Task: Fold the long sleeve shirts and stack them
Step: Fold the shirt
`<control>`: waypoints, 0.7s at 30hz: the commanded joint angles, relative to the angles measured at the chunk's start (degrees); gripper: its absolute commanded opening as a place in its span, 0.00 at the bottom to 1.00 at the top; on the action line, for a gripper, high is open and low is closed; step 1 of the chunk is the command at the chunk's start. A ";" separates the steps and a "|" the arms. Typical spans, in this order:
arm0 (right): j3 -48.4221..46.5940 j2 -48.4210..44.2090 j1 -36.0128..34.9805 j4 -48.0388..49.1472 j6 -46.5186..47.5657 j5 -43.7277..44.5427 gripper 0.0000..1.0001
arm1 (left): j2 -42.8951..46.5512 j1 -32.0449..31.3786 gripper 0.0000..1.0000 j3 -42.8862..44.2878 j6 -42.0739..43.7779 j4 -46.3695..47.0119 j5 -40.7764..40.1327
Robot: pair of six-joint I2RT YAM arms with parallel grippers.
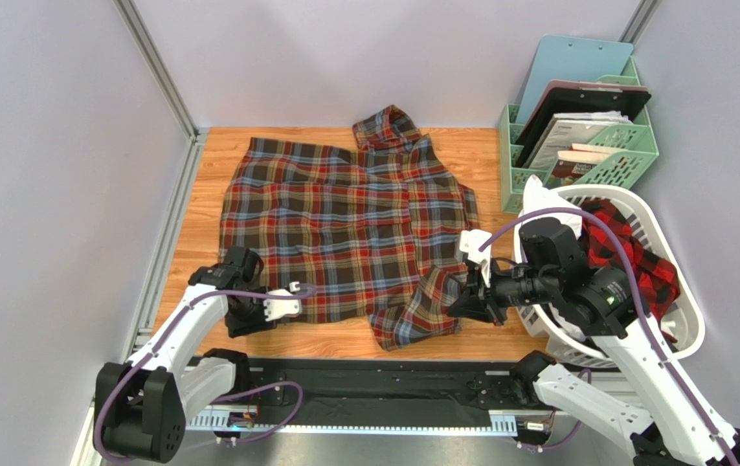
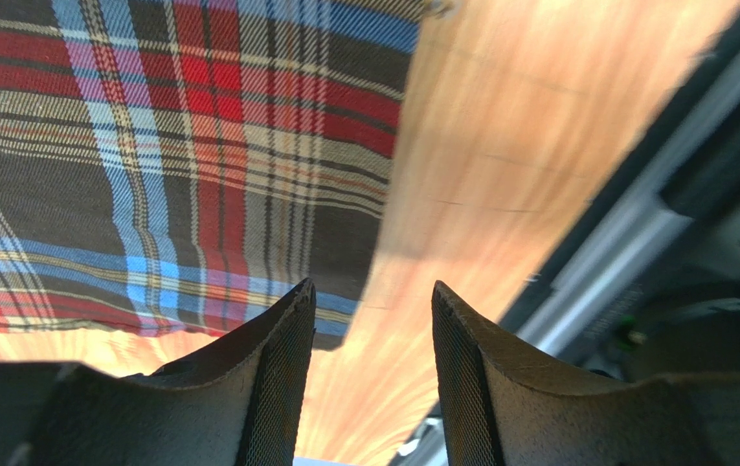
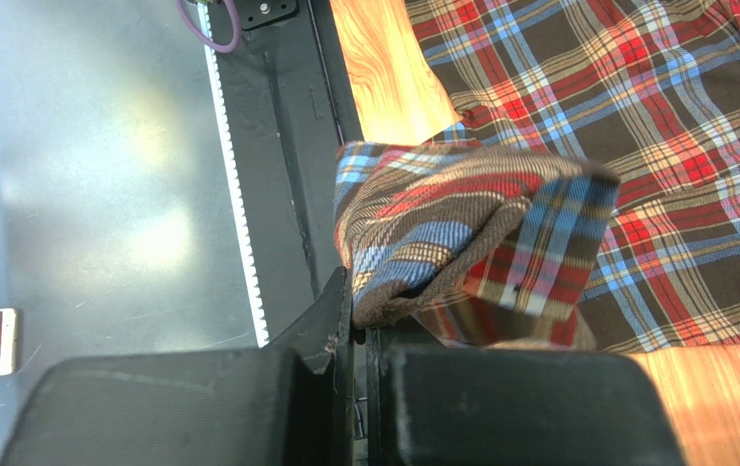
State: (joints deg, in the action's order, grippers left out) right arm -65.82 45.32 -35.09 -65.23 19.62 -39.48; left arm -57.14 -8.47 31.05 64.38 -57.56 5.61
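**Left end effector spread at the hem, right end effector pinching a fold of the tartan shirt**

Starting at the left, you find your left end effector (image 2: pixel 372 291) low over the wooden counter (image 1: pixel 471 146), at the near-left corner of the dark brown-olive tartan shirt (image 1: pixel 344 214). Its fingers (image 2: pixel 281 369) are spread apart, and in the left wrist view mostly bare wood shows in the gap between them. The corner of the shirt's hem reaches into the gap beside the tip of one finger. You cannot tell from these views whether cloth and finger touch.

In the middle, the tartan shirt lies spread over most of the counter, with its collar toward the right and its hem toward the left. The left and central parts lie fairly flat. The near-right part is bunched into a thick fold.

To the right of the middle, your right end effector (image 3: pixel 356 320) is pressed together on that fold. In the right wrist view a rolled wad of plaid stands out past the fingertips, held above the flat cloth behind it.

Farther right, a white laundry basket (image 1: pixel 690 330) stands just beside the right arm. The red-and-black check shirt (image 1: pixel 636 262) lies crumpled inside it. Beyond the basket, in the far-right corner, a green file rack (image 1: pixel 626 160) holds clipboards and papers upright.
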 commanded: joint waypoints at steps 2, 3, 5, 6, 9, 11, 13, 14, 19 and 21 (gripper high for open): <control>-2.64 -1.63 -0.15 1.34 0.07 -1.21 0.00 | -2.09 0.65 0.54 -2.04 5.58 8.34 -4.99; -3.17 -1.90 -0.33 1.07 -0.19 -1.38 0.00 | -3.05 0.73 0.53 -2.48 5.76 8.60 -4.99; -4.22 -2.95 -0.24 0.98 -1.68 -1.56 0.00 | -3.94 0.82 0.51 -3.18 6.11 9.13 -4.99; -4.49 -3.31 -0.24 0.81 -2.03 -1.65 0.00 | -4.81 0.82 0.49 -3.36 6.37 9.22 -4.99; -5.37 -4.62 -0.24 -0.07 -3.62 -2.18 0.00 | -5.08 0.82 0.25 -2.93 6.72 6.52 -3.16; -5.54 -5.24 -0.24 -0.60 -4.41 -2.44 0.00 | -4.12 0.82 0.08 -1.96 6.81 4.22 -1.83; -5.81 -6.38 -0.33 -1.65 -5.02 -3.22 0.00 | -1.49 0.82 0.00 -1.61 7.25 1.07 -0.51; -6.07 -6.82 -0.33 -1.91 -5.98 -3.49 0.00 | 0.70 0.82 0.00 -1.52 7.60 0.09 -0.33; -8.18 -8.58 -0.42 -2.97 -9.42 -4.63 0.00 | 5.90 0.91 0.00 -0.55 8.48 -6.42 0.72; -9.49 -8.93 -0.33 -4.02 -9.86 -4.99 0.00 | 7.57 1.17 0.00 0.68 8.57 -8.87 1.33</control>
State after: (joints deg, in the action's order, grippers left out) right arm -71.42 37.56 -35.14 -68.14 13.08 -42.22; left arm -52.16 -8.03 28.67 70.89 -59.00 4.12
